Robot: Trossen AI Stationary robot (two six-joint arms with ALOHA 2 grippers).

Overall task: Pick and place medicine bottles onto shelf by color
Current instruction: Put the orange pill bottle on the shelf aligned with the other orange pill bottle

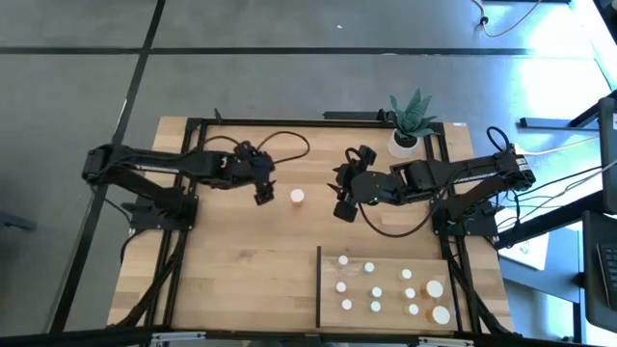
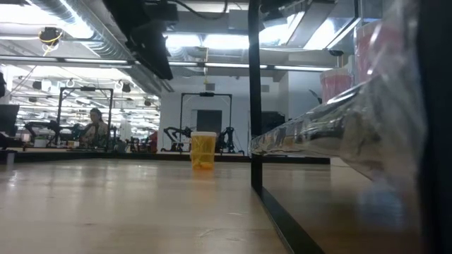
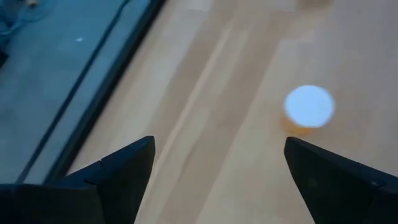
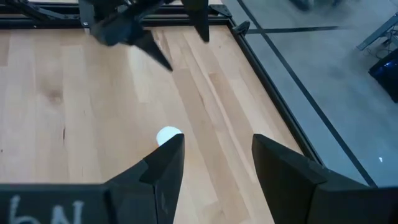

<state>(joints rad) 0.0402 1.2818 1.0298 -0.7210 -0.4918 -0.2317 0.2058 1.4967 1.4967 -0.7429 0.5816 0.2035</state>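
Standing alone on the bare desk (image 1: 241, 260), the orange medicine bottle (image 1: 298, 197) with its white cap sat upright between the two arms, well apart from the shelf (image 1: 386, 260), where the other bottles already stood in rows. Left gripper (image 1: 263, 196) hung just beside it, fingers spread wide and empty; its wrist view put the bottle (image 3: 308, 107) ahead of the tips and off toward one finger, not centred in the gap. Right gripper (image 1: 344, 209) was a bit farther off on the bottle's other side, fingers (image 4: 163, 163) partly apart with nothing between them, the cap (image 4: 166, 134) peeking past one fingertip. Bottle's long axis was vertical, so I judged a top-down pinch across the body would suit. Left arm looked nearer and better placed; it would need a small sideways shift to straddle the bottle before dropping.
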